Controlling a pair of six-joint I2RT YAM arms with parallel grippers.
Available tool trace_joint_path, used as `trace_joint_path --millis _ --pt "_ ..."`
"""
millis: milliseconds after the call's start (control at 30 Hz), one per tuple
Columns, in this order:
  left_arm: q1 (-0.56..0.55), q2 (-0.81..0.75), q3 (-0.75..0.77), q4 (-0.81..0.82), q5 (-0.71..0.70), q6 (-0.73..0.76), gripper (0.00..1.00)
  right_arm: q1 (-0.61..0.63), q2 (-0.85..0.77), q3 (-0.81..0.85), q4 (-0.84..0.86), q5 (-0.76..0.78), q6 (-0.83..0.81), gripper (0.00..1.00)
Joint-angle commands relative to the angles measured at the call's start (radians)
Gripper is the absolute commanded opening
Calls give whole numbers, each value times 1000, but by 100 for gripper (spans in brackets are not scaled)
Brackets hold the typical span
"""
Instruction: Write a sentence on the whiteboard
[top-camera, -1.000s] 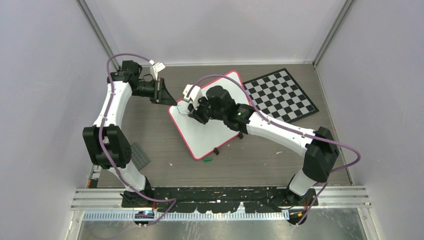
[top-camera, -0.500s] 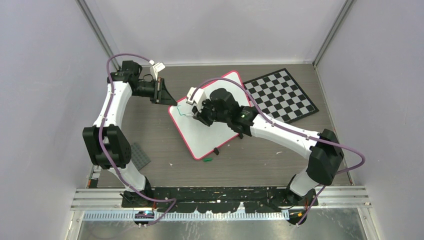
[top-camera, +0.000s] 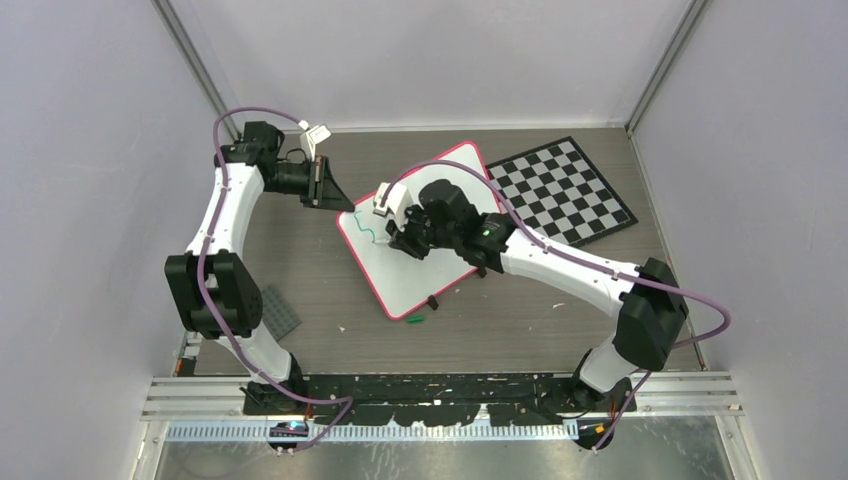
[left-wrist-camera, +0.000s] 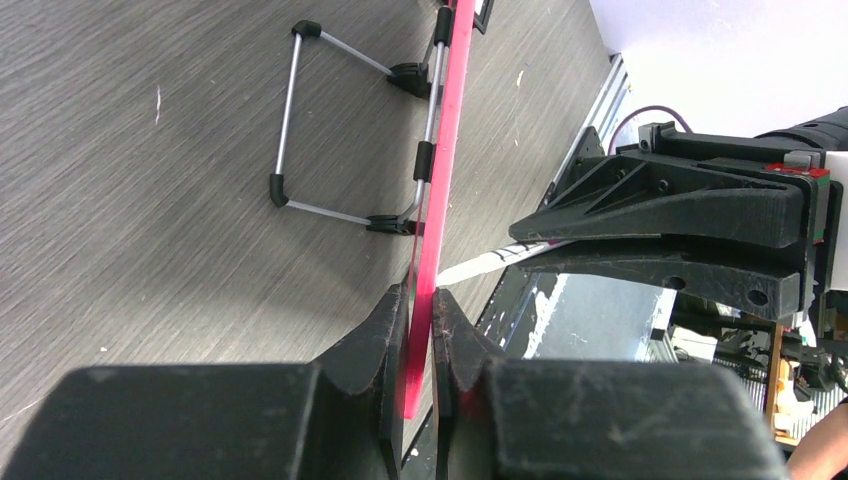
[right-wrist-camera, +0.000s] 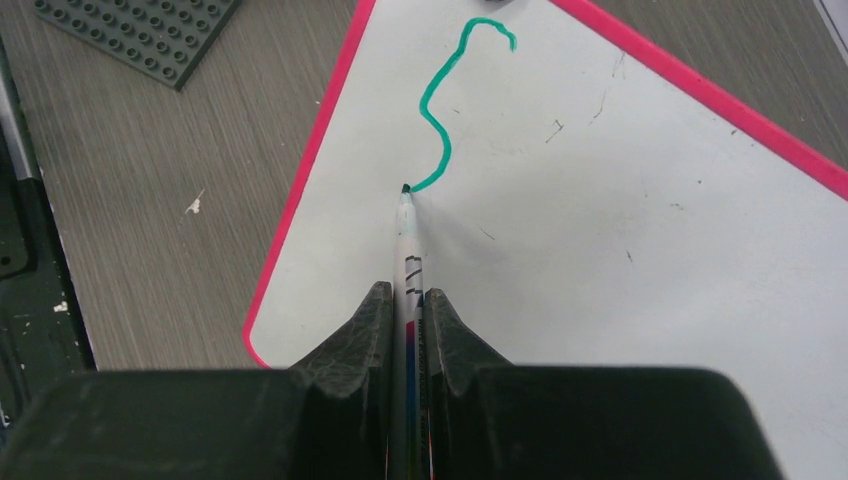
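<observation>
A: Whereabouts of the whiteboard (top-camera: 415, 275)?

B: On the grey wood-grain bench (top-camera: 520, 320), turned at an angle, red-pink rim all round. Just right of its far corner, a black-and-white checkered board (top-camera: 565, 190).

A: Anything written yet?

B: Only a wavy green line (right-wrist-camera: 445, 120) on the white face, near the whiteboard's far-left corner. No readable word.

A: And the right fingers (right-wrist-camera: 382, 305)?

B: Above the whiteboard's white face, closed tight around a marker (right-wrist-camera: 406, 235). Marker tip down on the white surface, touching one end of the green line.

A: Left fingers (left-wrist-camera: 397, 315)?

B: At the whiteboard's far-left corner, pinched narrow on the red-pink rim, one finger on each side. Beside that rim in the left wrist view, a thin wire stand (left-wrist-camera: 345, 130) with black joints.

A: Anything else around the whiteboard?

B: Just off its near edge, a small green piece (top-camera: 416, 319) on the bench. Further left, well apart, a dark grey studded plate (top-camera: 280, 312).
</observation>
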Motion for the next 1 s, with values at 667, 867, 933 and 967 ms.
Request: trace_joint_path --millis 667,867,933,967 --pt "-12 48 96 -188 -8 203 1 -60 -50 98 -6 -89 23 0" --pt "-17 102 179 -230 -23 259 1 -83 -64 92 -12 -98 18 0" --pt "-21 137 239 -261 -27 292 2 -86 -66 92 -14 -98 16 0" --pt "-24 154 268 -277 -32 303 4 -90 -67 92 -14 -99 15 0"
